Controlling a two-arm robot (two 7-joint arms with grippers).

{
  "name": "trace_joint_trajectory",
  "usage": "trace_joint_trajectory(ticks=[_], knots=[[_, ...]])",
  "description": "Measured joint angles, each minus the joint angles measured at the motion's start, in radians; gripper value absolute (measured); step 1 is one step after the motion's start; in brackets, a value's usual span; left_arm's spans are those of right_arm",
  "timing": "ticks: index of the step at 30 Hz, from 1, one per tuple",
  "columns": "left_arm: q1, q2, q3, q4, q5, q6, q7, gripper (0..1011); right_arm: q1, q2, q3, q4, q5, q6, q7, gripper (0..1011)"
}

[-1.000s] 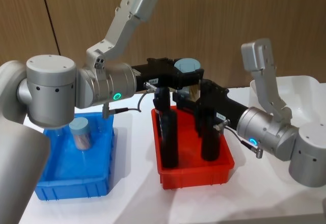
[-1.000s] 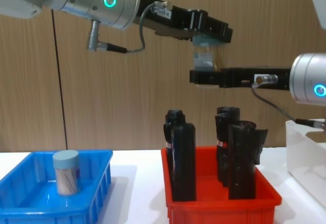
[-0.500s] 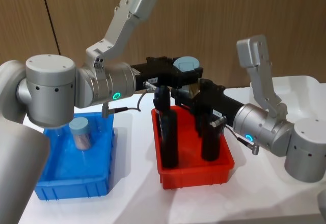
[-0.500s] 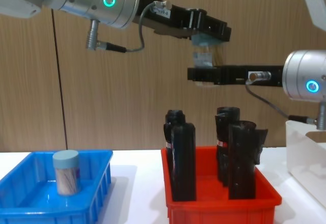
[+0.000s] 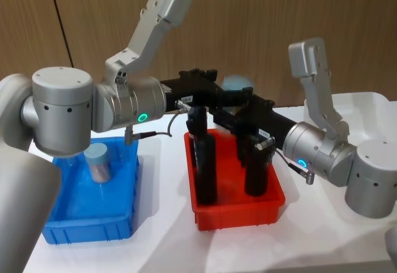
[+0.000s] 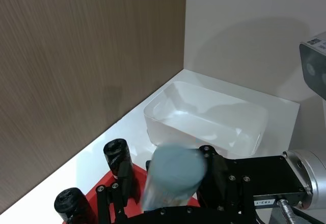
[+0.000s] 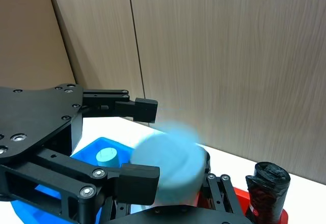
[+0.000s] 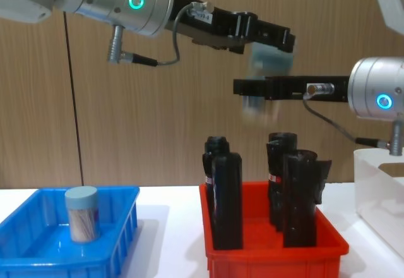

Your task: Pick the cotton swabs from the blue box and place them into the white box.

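One tub of cotton swabs [image 5: 234, 83] hangs blurred high above the red bin, its body, below the pale blue lid [image 7: 170, 160], between the pads of my right gripper [image 5: 246, 103], which is shut on it. My left gripper [image 5: 211, 90] sits just to the left of it with its fingers [image 8: 281, 38] spread apart from the tub. A second tub of cotton swabs [image 5: 98, 161] stands upright in the blue box [image 5: 93, 226] at the left. The white box [image 5: 372, 115] stands at the far right, behind my right arm.
The red bin [image 5: 239, 214] in the middle holds several tall black bottles [image 5: 205, 161] directly under both grippers. A wood panel wall closes the back. Open white tabletop lies in front of the bins.
The raised tub has slipped right and slightly down, out of my left gripper's fingers and into my right gripper. Both arms have barely shifted.
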Motion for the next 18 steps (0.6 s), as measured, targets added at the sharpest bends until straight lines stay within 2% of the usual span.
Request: trace_joint_trajectory(ticks=[18], knots=[[0.0,0.0,0.0,0.0,0.0,-0.001,0.0,999,0.001,0.006,0.005,0.007,0.013,-0.007,-0.021,669]])
